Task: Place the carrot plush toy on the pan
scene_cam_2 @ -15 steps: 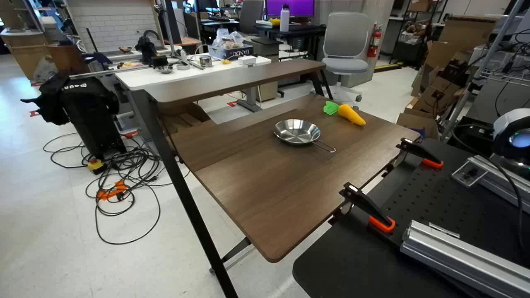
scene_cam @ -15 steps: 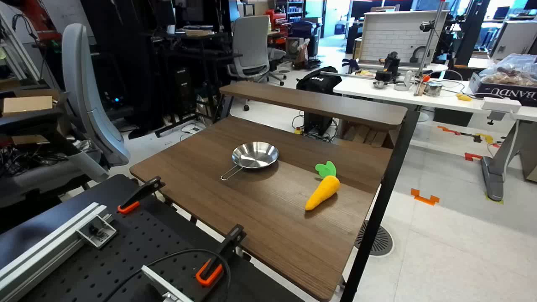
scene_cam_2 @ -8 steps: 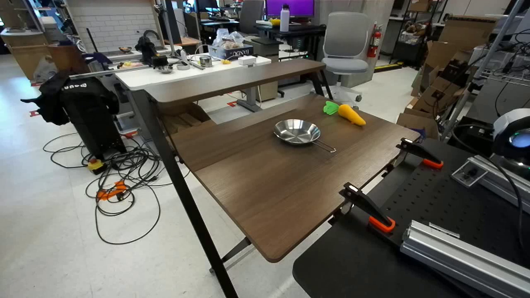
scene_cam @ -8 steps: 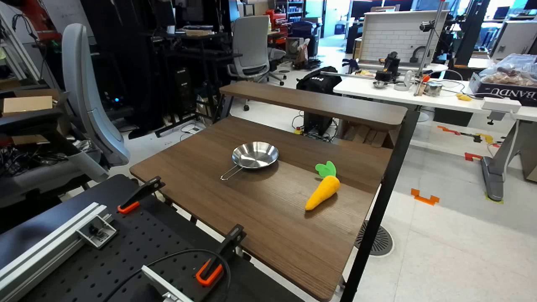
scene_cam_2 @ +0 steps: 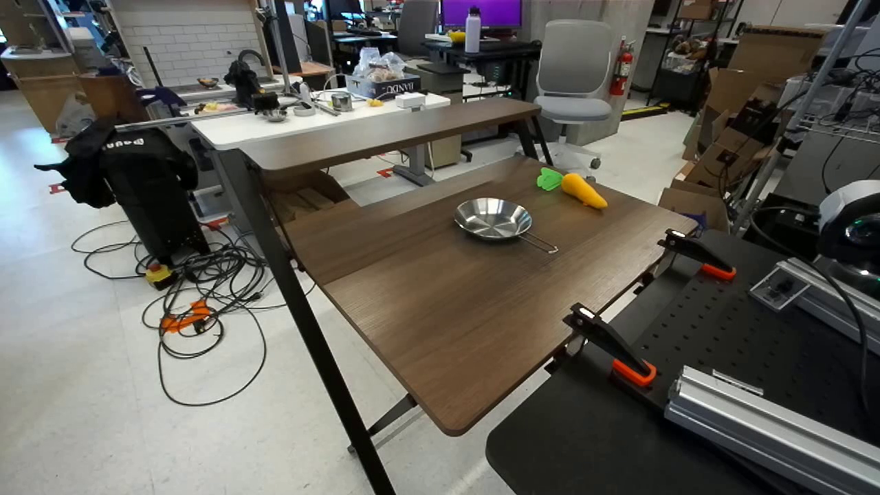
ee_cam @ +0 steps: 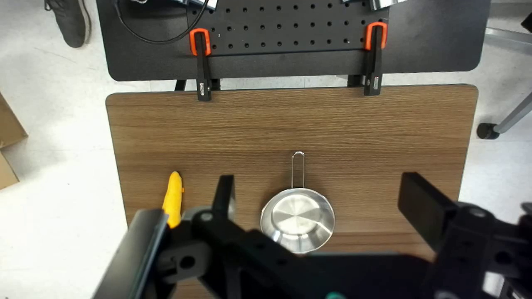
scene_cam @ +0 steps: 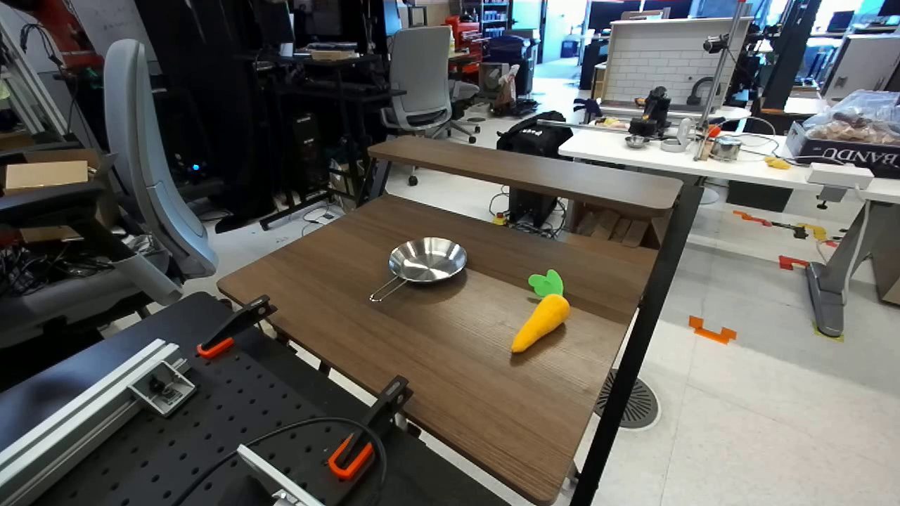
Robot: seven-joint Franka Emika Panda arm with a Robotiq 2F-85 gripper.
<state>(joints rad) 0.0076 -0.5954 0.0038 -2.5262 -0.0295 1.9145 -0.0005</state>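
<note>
In the wrist view the pincer (ee_cam: 322, 195) is finished almost wholly in matte black, and 2 blocky, straight-edged fingers (ee_cam: 428, 209) are carried on angular dark links (ee_cam: 249, 249). On either side, a round grey screw head (ee_cam: 206, 216) and a round dark hole (ee_cam: 187, 262) can be made out. A smooth grey slab (ee_cam: 129, 257), paler along its inner edge, is seen blurred at the left. A small green disc (ee_cam: 335, 295) is cut off at the bottom. In an exterior view, a rounded white shell (scene_cam_2: 840, 201) is shown at the right edge, adjoined by a glossy black part (scene_cam_2: 863, 230).
</note>
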